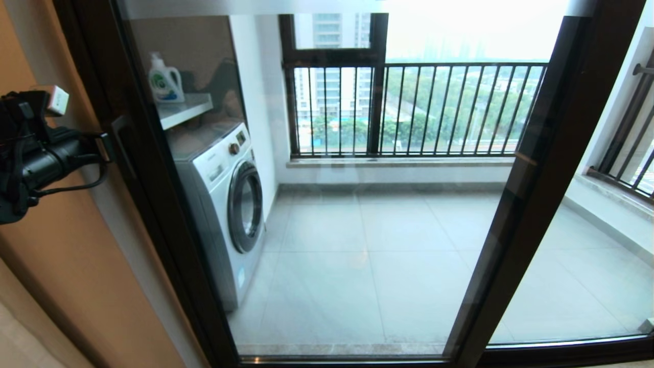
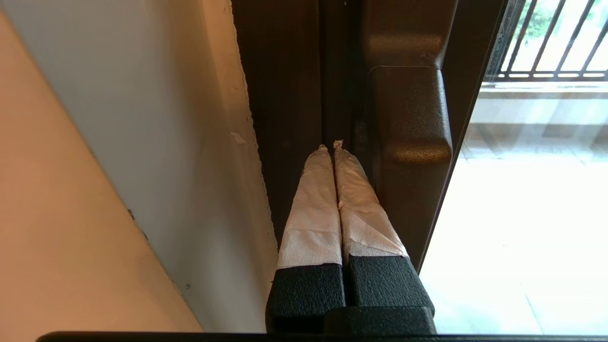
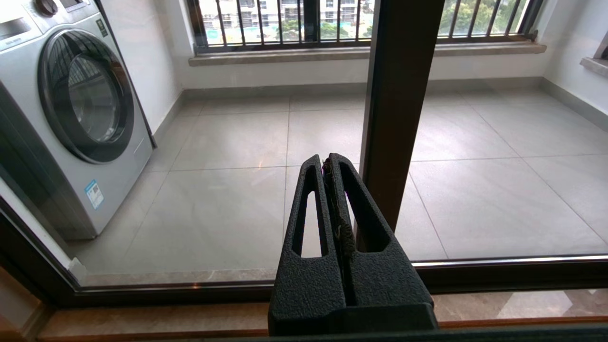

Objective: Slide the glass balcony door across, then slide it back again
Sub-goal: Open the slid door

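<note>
- Left gripper (image 1: 104,148) is raised at the left, against the door's (image 1: 357,230) left upright; its tape-wrapped fingers (image 2: 316,199) are pressed together with nothing between them, tips just beside the dark handle (image 2: 408,142).
- The door fills the middle of the head view, its left upright next to the wall (image 1: 66,245).
- Washer (image 1: 225,204) and railing (image 1: 414,110) show through the glass.
- Right gripper (image 3: 328,164), seen only by its wrist camera, is closed on nothing, low before the door's right upright (image 3: 399,95).
</note>
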